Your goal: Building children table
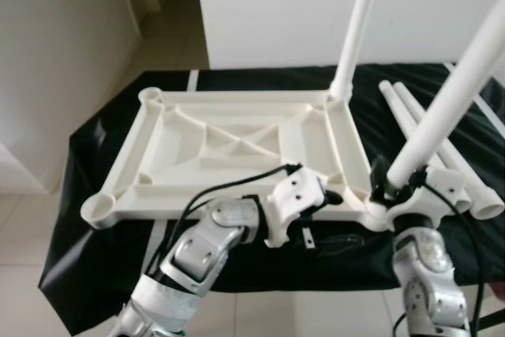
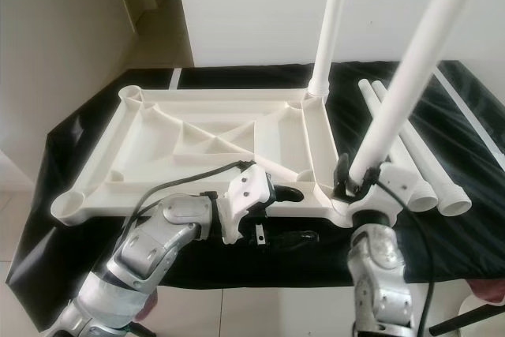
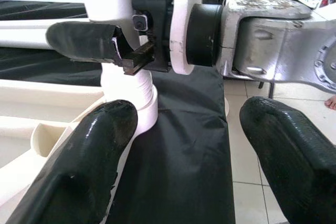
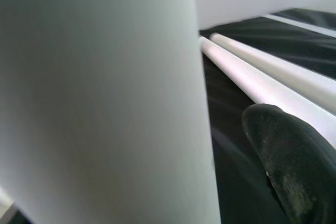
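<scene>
A white plastic tabletop (image 1: 237, 140) lies upside down on a black-covered surface. One white leg (image 1: 355, 29) stands in its far right corner socket. My right gripper (image 1: 390, 183) is open around a second white leg (image 1: 450, 92), which leans up to the right with its foot at the near right corner (image 3: 128, 93). In the right wrist view this leg (image 4: 105, 98) is right against the camera, beside one black finger (image 4: 294, 166). My left gripper (image 1: 327, 195) is open at the tabletop's front rim, just left of that corner, its fingers (image 3: 79, 171) wide apart over the black cloth.
Two loose white legs (image 1: 442, 147) lie on the black cloth (image 1: 102, 163) to the right of the tabletop. A white wall (image 1: 276, 5) stands behind the surface. Tiled floor (image 1: 31, 258) lies in front and to the left.
</scene>
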{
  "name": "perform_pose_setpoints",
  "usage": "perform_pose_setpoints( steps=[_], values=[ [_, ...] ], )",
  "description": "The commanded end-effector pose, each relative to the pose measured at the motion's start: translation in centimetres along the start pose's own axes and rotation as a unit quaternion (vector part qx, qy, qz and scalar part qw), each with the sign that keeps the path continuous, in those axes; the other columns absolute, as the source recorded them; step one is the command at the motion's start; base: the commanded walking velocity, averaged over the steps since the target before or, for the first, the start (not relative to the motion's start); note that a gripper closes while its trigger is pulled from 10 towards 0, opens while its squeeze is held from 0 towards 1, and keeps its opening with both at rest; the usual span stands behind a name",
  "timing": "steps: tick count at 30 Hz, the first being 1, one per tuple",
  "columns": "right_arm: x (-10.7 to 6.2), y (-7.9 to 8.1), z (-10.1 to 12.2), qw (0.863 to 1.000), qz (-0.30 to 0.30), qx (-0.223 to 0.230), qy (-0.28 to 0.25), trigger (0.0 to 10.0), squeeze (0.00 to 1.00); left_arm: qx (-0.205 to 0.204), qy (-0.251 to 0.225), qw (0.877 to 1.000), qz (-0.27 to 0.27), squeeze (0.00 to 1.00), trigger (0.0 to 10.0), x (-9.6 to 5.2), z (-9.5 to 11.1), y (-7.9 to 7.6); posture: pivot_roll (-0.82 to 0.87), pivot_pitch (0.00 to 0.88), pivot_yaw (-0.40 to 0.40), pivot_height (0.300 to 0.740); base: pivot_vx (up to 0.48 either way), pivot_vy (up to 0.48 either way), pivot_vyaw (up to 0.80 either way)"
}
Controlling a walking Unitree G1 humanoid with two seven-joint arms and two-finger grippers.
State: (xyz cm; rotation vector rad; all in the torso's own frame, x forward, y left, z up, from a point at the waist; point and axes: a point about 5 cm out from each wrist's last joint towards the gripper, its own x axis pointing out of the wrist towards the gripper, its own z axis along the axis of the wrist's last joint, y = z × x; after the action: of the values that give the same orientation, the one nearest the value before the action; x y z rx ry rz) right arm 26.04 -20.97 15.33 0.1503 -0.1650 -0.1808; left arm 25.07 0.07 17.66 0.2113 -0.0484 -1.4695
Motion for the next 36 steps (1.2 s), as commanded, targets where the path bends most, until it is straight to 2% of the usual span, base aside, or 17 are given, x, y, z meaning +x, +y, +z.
perform_pose_setpoints(
  steps=[1, 4, 7, 11, 13, 14, 16, 17, 18, 19, 25, 26, 28, 29, 33, 34, 36],
  values=[
    [0.2, -0.3, -0.1, 1.0, 0.022, 0.0, 0.012, 10.0, 0.0, 0.001, -0.004, 1.0, 0.008, 0.0, 10.0, 0.2, 0.2, 0.3, -0.08, 0.0, 0.034, 0.74, 0.0, 0.0, 0.0],
    [0.3, -0.6, 0.0, 0.998, 0.061, -0.017, 0.022, 10.0, 0.0, -0.001, -0.01, 1.0, 0.005, 0.0, 10.0, 0.4, 0.6, 0.3, -0.08, 0.0, 0.039, 0.74, 0.0, 0.0, 0.0],
    [0.5, -1.8, 0.0, 0.988, 0.132, -0.068, 0.041, 10.0, 0.0, 0.0, -0.008, 1.0, -0.001, 0.0, 10.0, 0.7, 0.3, 0.1, -0.08, 0.0, 0.048, 0.74, 0.0, 0.0, 0.0],
    [0.5, -2.0, -0.1, 0.984, 0.155, -0.071, 0.05, 10.0, 0.0, 0.002, -0.008, 1.0, -0.003, 0.0, 10.0, 0.7, 0.3, 0.0, -0.08, 0.0, 0.049, 0.74, 0.0, 0.0, 0.0],
    [0.5, -2.4, -0.4, 0.971, 0.212, -0.091, 0.069, 10.0, 0.0, 0.004, -0.008, 1.0, -0.002, 0.0, 10.0, 0.8, 0.5, 0.0, -0.06, 0.0, 0.043, 0.74, 0.0, 0.0, 0.0],
    [0.5, -2.4, -0.4, 0.971, 0.212, -0.091, 0.069, 10.0, 0.0, 0.004, -0.008, 1.0, -0.002, 0.0, 10.0, 0.8, 0.5, 0.0, -0.06, 0.0, 0.043, 0.74, 0.0, 0.0, 0.0],
    [0.8, -2.6, -0.6, 0.952, 0.272, -0.109, 0.089, 10.0, 0.0, 0.004, -0.01, 1.0, 0.007, 0.0, 10.0, 0.6, 0.7, 0.3, -0.05, 0.0, 0.041, 0.74, 0.0, 0.0, 0.0],
    [0.8, -2.6, -0.6, 0.952, 0.272, -0.109, 0.089, 10.0, 0.0, 0.004, -0.01, 1.0, 0.007, 0.0, 10.0, 0.6, 0.7, 0.3, -0.05, 0.0, 0.041, 0.74, 0.0, 0.0, 0.0],
    [1.0, -2.6, -0.6, 0.944, 0.296, -0.11, 0.091, 9.6, 0.0, 0.005, -0.01, 1.0, 0.01, 0.0, 10.0, 0.6, 0.7, 0.4, -0.05, 0.0, 0.041, 0.74, 0.0, 0.0, 0.0],
    [1.3, -2.6, -0.4, 0.939, 0.311, -0.116, 0.092, 7.6, 0.0, 0.005, -0.01, 1.0, 0.011, 0.0, 10.0, 0.6, 0.7, 0.4, -0.05, 0.0, 0.041, 0.74, 0.0, 0.0, 0.0],
    [2.5, -2.7, -0.1, 0.924, 0.343, -0.137, 0.095, 6.5, 0.0, 0.004, -0.01, 1.0, 0.013, 0.0, 10.0, 0.6, 0.8, 0.6, -0.04, 0.0, 0.042, 0.74, 0.0, 0.0, 0.0],
    [2.8, -2.7, 0.0, 0.922, 0.348, -0.143, 0.093, 4.4, 0.0, 0.005, -0.011, 1.0, 0.013, 0.0, 10.0, 0.6, 0.8, 0.6, -0.04, 0.0, 0.042, 0.74, 0.0, 0.0, 0.0],
    [2.8, -2.7, 0.0, 0.922, 0.348, -0.143, 0.093, 4.4, 0.0, 0.005, -0.011, 1.0, 0.013, 0.0, 10.0, 0.6, 0.8, 0.6, -0.04, 0.0, 0.042, 0.74, 0.0, 0.0, 0.0],
    [3.1, -2.5, 0.0, 0.917, 0.358, -0.151, 0.092, 6.0, 0.0, 0.006, -0.011, 1.0, 0.012, 0.0, 10.0, 0.6, 0.8, 0.6, -0.04, 0.0, 0.043, 0.74, 0.0, 0.0, 0.0],
    [3.5, -2.4, 0.0, 0.909, 0.372, -0.16, 0.097, 6.2, 0.0, 0.007, -0.011, 1.0, 0.012, 0.0, 10.0, 0.7, 0.8, 0.6, -0.04, 0.0, 0.039, 0.74, 0.0, 0.0, 0.0],
    [3.6, -2.4, -0.1, 0.904, 0.382, -0.16, 0.104, 0.0, 0.0, 0.008, -0.011, 1.0, 0.012, 0.0, 10.0, 0.7, 0.8, 0.6, -0.03, 0.0, 0.036, 0.74, 0.0, 0.0, 0.0],
    [3.5, -2.6, -0.4, 0.898, 0.396, -0.155, 0.116, 0.0, 0.0, 0.009, -0.011, 1.0, 0.013, 0.0, 10.0, 0.6, 0.8, 0.6, -0.03, 0.0, 0.036, 0.74, 0.0, 0.0, 0.0]
  ],
)
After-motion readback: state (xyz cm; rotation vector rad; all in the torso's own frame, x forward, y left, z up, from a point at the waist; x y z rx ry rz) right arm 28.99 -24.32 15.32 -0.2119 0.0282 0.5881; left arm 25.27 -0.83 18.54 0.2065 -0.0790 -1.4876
